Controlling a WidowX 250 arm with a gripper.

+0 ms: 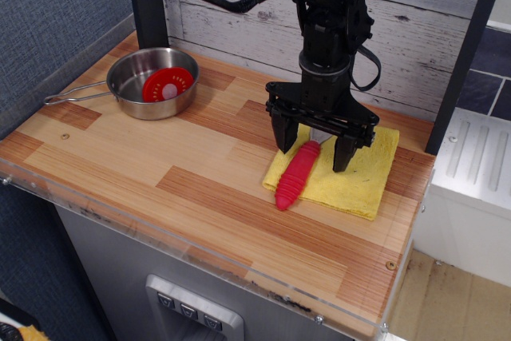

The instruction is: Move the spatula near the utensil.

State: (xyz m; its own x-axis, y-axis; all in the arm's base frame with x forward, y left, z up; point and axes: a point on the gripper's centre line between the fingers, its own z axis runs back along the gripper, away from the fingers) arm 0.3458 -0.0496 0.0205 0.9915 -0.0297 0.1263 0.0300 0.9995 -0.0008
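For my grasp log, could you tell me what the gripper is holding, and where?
Nothing: the gripper is open above the spatula.
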